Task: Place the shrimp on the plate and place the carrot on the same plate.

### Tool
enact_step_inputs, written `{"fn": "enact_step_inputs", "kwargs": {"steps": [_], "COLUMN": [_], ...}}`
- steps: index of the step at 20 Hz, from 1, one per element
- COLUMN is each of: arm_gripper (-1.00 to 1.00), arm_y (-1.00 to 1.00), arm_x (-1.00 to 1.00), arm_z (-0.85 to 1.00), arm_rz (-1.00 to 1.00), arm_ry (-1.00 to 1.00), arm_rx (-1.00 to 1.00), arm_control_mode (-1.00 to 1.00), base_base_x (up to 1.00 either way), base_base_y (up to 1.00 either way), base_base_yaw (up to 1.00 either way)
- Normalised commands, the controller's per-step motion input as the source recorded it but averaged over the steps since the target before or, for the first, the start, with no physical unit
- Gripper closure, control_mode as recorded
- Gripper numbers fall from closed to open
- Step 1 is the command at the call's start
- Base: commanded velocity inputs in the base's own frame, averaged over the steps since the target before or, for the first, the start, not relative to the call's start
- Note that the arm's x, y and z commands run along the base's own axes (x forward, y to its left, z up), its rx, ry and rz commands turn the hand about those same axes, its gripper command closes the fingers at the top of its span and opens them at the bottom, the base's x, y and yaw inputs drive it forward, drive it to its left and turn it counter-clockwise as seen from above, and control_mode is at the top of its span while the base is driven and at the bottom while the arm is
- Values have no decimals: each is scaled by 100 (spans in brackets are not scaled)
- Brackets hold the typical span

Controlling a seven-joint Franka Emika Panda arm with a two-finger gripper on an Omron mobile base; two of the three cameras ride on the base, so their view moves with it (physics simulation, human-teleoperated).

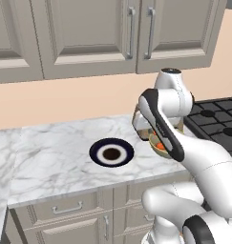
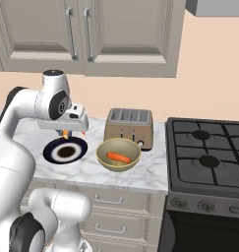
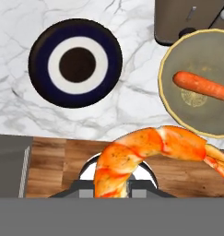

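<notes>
We see our gripper (image 3: 112, 190) closed on the shrimp (image 3: 150, 150), a curved orange crescent held up in the air above the marble counter (image 1: 50, 157). In the right base view, the shrimp (image 2: 66, 133) hangs just over the far rim of the plate (image 2: 65, 150). The round dark plate, with its pale ring and dark centre, lies flat on the counter. To its right, near the plate but apart from it, sits a yellowish-green bowl (image 2: 118, 154) holding the carrot (image 2: 118, 157). A toaster (image 2: 129, 127) stands just behind the bowl, beside the stove (image 2: 209, 152).
</notes>
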Motion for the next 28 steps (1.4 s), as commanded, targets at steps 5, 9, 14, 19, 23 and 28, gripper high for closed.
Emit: {"fn": "enact_step_inputs", "kwargs": {"steps": [5,9,14,19,23,28], "arm_gripper": [100,100,100,100,100,100], "arm_y": [18,54,34,4,10,5], "arm_x": [8,29,39,40,24,41], "arm_z": [-13,-48,-47,-59,-63,-21], "arm_rz": [0,-2,-4,-5,-3,0], "arm_ry": [0,0,3,5,6,11], "arm_rx": [0,0,0,-2,0,0], "arm_control_mode": [-100,-100,-100,-100,-100,-100], "base_base_x": [1,0,0,0,0,0], "base_base_y": [3,0,0,0,0,0], "base_base_yaw": [0,0,0,0,0,0]}}
